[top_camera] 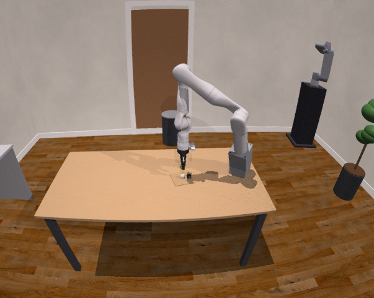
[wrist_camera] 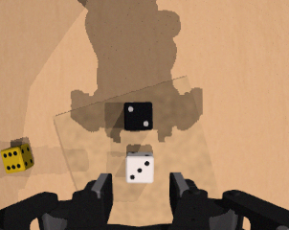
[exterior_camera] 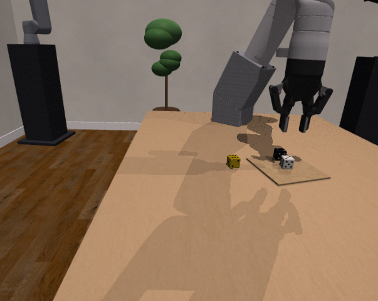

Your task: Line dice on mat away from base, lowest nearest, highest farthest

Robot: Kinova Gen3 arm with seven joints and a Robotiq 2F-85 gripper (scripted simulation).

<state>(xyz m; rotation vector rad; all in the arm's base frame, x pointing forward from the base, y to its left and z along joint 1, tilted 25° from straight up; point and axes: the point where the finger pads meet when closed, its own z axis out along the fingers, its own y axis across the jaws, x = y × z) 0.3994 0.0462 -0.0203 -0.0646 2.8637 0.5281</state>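
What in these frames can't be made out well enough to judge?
- Yellow die top face: top view too small; in the wrist view it sits tilted at the left edge, pips unclear.
- Black die: exterior view, partly behind the white die.
- Mat edges: faint in the top view.

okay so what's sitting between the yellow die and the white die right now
No object: only bare table and the mat's near edge separate the yellow die from the white die, clearest in the exterior view.
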